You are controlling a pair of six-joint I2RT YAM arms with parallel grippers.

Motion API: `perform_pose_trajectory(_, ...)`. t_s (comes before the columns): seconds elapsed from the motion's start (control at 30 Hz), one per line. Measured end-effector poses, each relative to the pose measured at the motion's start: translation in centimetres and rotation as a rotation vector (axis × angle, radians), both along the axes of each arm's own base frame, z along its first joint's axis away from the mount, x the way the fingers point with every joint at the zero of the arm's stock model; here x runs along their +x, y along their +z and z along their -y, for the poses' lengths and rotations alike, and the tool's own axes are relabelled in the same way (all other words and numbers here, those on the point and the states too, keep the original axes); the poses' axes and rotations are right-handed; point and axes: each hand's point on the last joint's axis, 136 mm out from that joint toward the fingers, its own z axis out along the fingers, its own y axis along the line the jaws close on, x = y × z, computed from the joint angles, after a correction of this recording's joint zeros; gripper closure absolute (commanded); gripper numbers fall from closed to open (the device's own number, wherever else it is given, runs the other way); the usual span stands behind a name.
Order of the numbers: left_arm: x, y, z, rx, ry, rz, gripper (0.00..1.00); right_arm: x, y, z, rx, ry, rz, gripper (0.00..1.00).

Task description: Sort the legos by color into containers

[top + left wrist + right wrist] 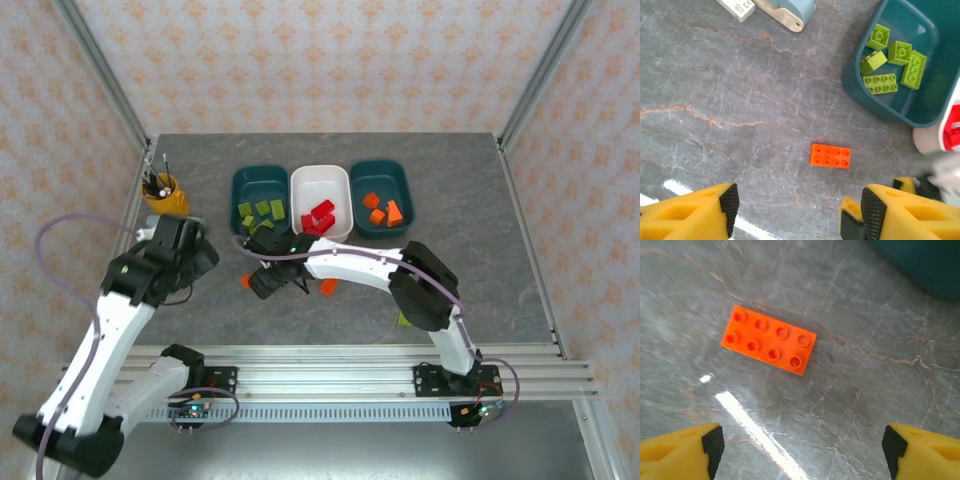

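Right hand spread, empty | left hand spread, empty | orange lego untouched

Left teal tray: lime bricks. White tray: red bricks. Right teal tray: orange bricks. Loose on table: flat orange eight-stud brick, studs up; second orange brick nearby.

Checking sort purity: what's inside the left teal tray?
Five lime green bricks lie loose on the floor of the left teal tray; no other colour is visible. In the left wrist view one end of the tray runs past the frame, so that part is unseen.
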Motion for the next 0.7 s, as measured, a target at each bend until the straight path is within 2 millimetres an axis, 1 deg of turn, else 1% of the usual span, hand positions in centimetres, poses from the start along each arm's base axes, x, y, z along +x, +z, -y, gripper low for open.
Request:
perform_pose_trajectory(0.1,-1.7,0.9,-0.3,-0.03,0.01,0.046,0.31,0.1,-1.5,-0.2,-0.046,0.026,-0.011,0.14)
perform_pose_trajectory(0.17,-2.6,0.9,-0.5,-0.037,0.017,0.041,0.31,0.4,-2.0,-0.7,-0.057,0.036,-0.011,0.14)
perform_pose_trajectory(0.27,-3.4,0.7,-0.7,-0.038,0.02,0.032,0.31,0.9,-2.5,-1.5,-0.062,0.042,-0.006,0.14)
perform_pose_trajectory(0.4,-4.3,0.6,-0.8,-0.039,0.021,0.019,0.31,1.6,-3.2,-2.5,-0.071,0.043,0.005,0.14)
perform_pose_trajectory(0.57,-4.8,0.7,-0.9,-0.037,0.019,0.004,0.31,2.5,-4.3,-3.9,-0.081,0.043,0.009,0.16)
perform_pose_trajectory(0.7,-5.0,1.1,-1.0,-0.038,0.019,0.009,0.31,3.3,-3.9,-5.0,-0.068,0.038,0.021,0.19)
